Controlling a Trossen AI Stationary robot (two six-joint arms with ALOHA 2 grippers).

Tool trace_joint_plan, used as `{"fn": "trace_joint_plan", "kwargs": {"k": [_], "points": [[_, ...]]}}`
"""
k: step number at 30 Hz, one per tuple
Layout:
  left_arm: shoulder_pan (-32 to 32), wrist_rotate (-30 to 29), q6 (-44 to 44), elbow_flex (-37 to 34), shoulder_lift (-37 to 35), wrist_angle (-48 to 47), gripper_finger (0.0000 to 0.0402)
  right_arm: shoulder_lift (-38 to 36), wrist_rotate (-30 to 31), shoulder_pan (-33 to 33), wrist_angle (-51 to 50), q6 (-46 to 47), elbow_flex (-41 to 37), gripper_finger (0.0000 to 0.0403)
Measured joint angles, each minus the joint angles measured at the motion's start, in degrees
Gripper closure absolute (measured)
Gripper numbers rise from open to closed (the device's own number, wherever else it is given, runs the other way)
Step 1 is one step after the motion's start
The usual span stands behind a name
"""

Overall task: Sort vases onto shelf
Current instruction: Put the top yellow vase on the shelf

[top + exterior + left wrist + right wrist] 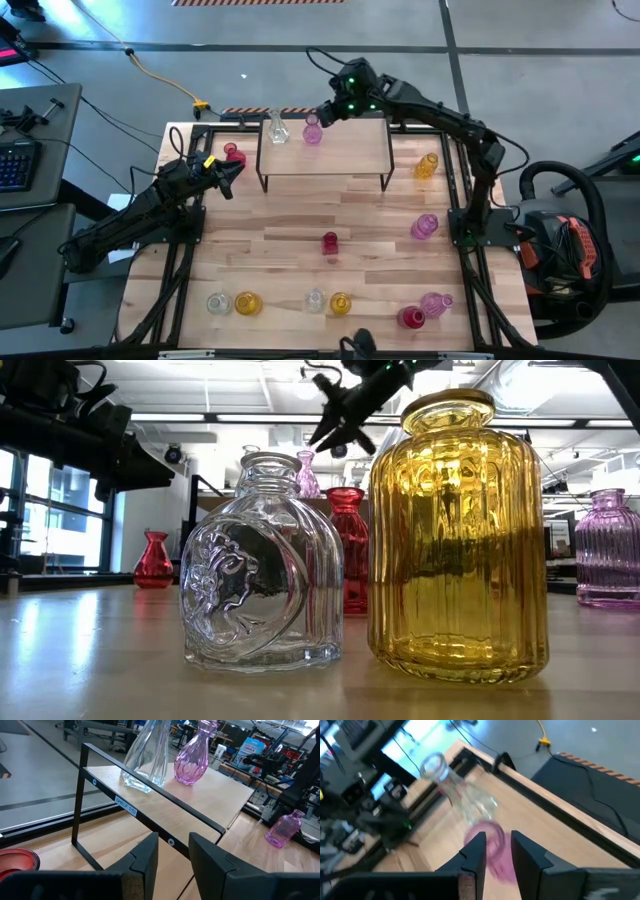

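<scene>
Looking straight down, the low light-wood shelf on black wire legs (325, 152) stands at the far middle of the butcher-block counter (300, 250), with a tall clear twisted glass vase (277, 128) and a pink-purple bulbous bud vase (312, 130) side by side on its far left edge. The right gripper (326, 113) hovers just beside the pink-purple vase, apart from it, while the left gripper (232, 178) waits off the shelf's left end, near a small red vase (234, 154). Other vases are scattered over the counter: amber (427, 165), pink (424, 227) and red (330, 243) in the middle, more along the near edge. From table height, a squat clear embossed jar (262, 565) and a ribbed amber jar (459, 535) fill the foreground. In the left wrist view, the jaws stand slightly parted and empty, pointing at the shelf's frame, with both shelved vases beyond. In the right wrist view, the jaws stand narrowly parted and hold nothing; the pink-purple vase lies just past their tips, the clear one farther on.
</scene>
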Motion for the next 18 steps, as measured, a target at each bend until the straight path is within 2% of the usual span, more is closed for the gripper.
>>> {"fn": "trace_joint_plan", "kwargs": {"k": [9,18], "points": [[0.0,0.0,0.0,0.0,0.0,0.0,0.0300,-9.3,7.1,0.0,-19.7,-2.6,0.0,0.0332],[0.0,0.0,0.0,0.0,0.0,0.0,0.0300,-15.4,11.7,-1.7,-34.8,0.6,0.0,0.0332]]}}
